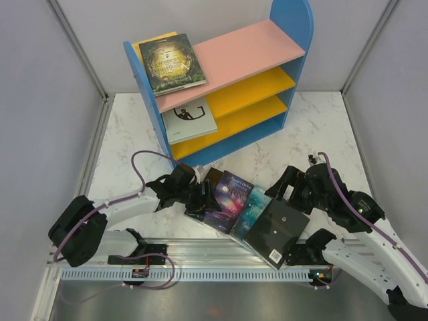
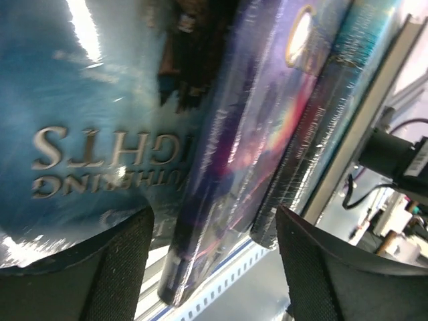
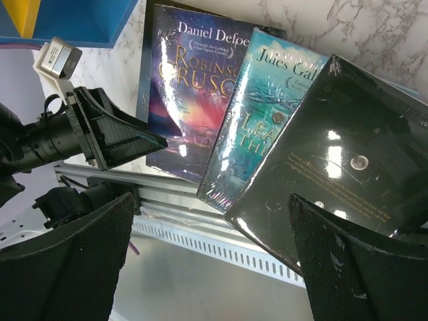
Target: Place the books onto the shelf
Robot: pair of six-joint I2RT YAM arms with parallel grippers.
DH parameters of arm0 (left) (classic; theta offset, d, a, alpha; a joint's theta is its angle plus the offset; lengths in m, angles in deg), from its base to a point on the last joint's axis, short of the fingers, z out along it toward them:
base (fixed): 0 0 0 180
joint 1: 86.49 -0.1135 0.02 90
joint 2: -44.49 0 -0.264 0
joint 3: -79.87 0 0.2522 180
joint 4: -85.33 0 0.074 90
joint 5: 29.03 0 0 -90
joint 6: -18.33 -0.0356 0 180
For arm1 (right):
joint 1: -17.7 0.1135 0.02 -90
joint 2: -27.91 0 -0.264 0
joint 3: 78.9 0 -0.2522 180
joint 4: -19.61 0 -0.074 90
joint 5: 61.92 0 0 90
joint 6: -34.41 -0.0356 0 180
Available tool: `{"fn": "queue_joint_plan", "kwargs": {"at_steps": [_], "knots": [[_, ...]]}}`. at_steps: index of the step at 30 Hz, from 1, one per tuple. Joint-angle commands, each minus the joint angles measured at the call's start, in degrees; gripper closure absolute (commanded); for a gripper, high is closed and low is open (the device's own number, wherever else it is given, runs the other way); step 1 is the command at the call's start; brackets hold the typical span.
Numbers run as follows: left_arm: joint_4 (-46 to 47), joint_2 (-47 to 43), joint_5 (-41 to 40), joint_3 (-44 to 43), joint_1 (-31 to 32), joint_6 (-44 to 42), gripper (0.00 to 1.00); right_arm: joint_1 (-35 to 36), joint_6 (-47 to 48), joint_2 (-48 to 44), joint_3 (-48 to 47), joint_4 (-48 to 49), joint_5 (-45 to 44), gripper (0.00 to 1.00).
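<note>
**Lining up the left gripper on the fanned books**

I find 4 books lying overlapped on the counter (image 1: 321, 127), just in front of the shelf (image 1: 294, 27). The dark blue book (image 2: 87, 100) is lowest. The purple book (image 3: 194, 87) lies on it, then the teal book (image 3: 261, 114), with the black book (image 3: 348, 154) on top and nearest the rail (image 1: 200, 251). 3 more are already placed: a green book (image 1: 170, 63) over a yellow book (image 1: 144, 45) on the pink top board (image 1: 247, 53), and a grey book (image 1: 190, 117) on a yellow board below; which of the 2 I cannot tell.

The left gripper (image 2: 214, 214) is at the far-left edge of the fan, jaws apart and holding nothing. In its wrist view the purple book's edge sits between the fingers (image 2: 120, 267). The right gripper (image 3: 210, 200) hangs over the black book, jaws fully wide and empty.

My judgement is that the step in hand is taking 1 book from the left of the fan. To do it well:

1. Commit to a single edge, since the jaws now span room for 2 books.
2. Bite deep and square, because the covers look glossy and will likely slip.
3. Draw the book out sideways from under its neighbour before lifting, so the fan is not dragged.
4. Keep the right gripper clear, as the 2 arms are close.
</note>
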Motion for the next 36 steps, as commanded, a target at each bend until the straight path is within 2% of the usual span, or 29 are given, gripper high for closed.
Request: {"fn": "queue_joint_plan", "kwargs": {"at_steps": [1,4,6,8,9,10,12,13,16,18,24,27,29,33,36], "knots": [[12.51,2.94,8.15,1.26,0.28,-2.92,0.26,-0.08,0.56,1.37,-2.26,-0.86,-1.08,0.02],[17.70,4.61,12.37,1.62,1.15,-1.69,0.39,-0.08,1.18,2.42,-1.99,-0.52,-1.08,0.02],[19.48,5.76,13.70,1.54,2.82,-1.16,0.44,-0.08,1.53,3.13,-1.73,-0.17,-1.08,0.02],[21.33,6.55,14.50,1.36,4.57,-0.28,0.55,-0.09,1.79,3.48,-1.73,0.19,-1.08,0.02],[21.59,7.16,14.50,1.27,5.11,-0.01,0.62,-0.08,1.97,3.74,-1.73,0.54,-1.08,0.02],[22.55,7.69,14.41,1.36,5.90,0.86,0.76,-0.08,2.06,3.92,-1.73,0.71,-1.08,0.02],[23.52,8.04,14.41,1.80,6.52,1.92,0.88,-0.08,2.23,4.18,-1.56,1.07,-1.08,0.02],[24.40,7.78,14.41,2.49,6.61,3.32,0.98,-0.08,2.23,4.18,-1.55,1.33,-0.99,0.02],[27.22,4.38,13.89,4.60,6.87,6.48,0.98,-0.08,2.67,4.27,-1.55,2.38,-0.38,0.02],[25.65,1.03,12.31,5.05,6.96,7.54,0.98,-0.08,2.85,4.01,-1.82,4.04,0.23,0.02],[7.31,-18.29,2.31,3.91,6.70,9.21,0.98,-0.08,1.97,2.34,-1.12,13.43,6.82,0.02],[1.93,-29.02,-1.83,4.26,6.34,13.68,0.98,-0.17,0.22,1.99,1.43,18.71,10.69,0.02],[-0.10,-34.03,-3.77,4.35,6.25,15.80,0.98,-0.08,-1.19,1.64,4.15,21.53,12.36,0.02],[-3.71,-45.80,-9.56,4.52,6.17,22.12,0.98,-0.08,-9.43,-0.73,11.53,34.42,19.03,0.02],[-5.73,-51.17,-12.47,4.35,6.17,25.20,0.98,-0.08,-13.05,-2.32,15.84,40.07,20.27,0.02]]}}
